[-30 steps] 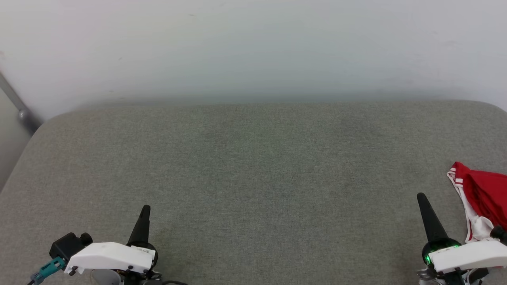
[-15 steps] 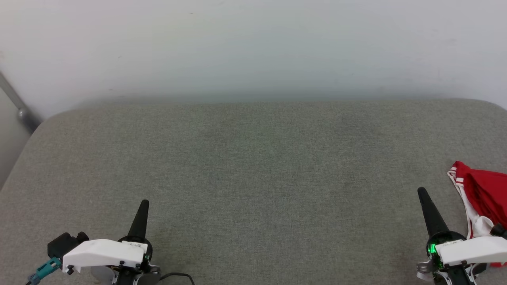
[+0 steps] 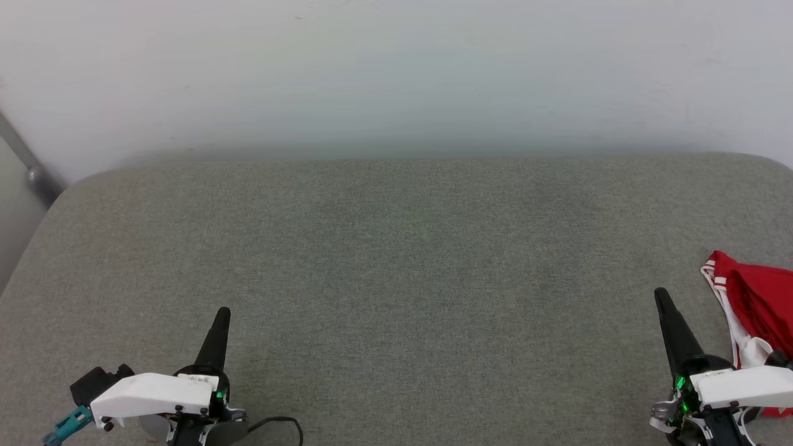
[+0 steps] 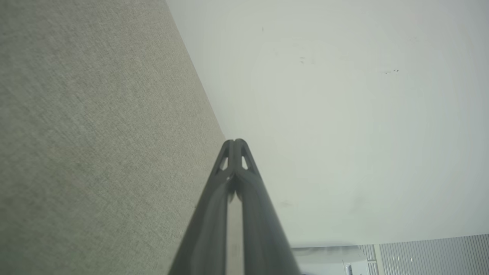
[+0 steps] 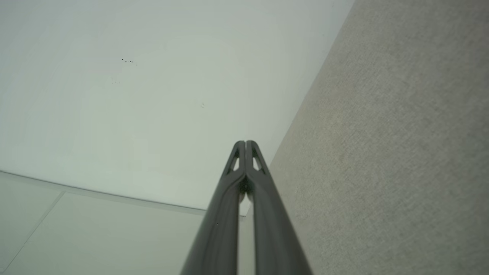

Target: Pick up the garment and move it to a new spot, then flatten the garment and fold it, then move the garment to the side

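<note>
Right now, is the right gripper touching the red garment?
Apart. The head view shows a strip of bare grey cushion between the shut right gripper and the striped edge of the garment.

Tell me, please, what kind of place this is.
Probably an indoor room set up for folding clothes: a grey fabric-covered surface against a plain pale wall, with a red garment lying on it.

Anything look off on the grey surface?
The garment lies crumpled at the right edge of the grey surface, partly out of the head view, not flattened or folded. The right gripper, shut and empty, sits beside it; the left gripper is shut.
</note>
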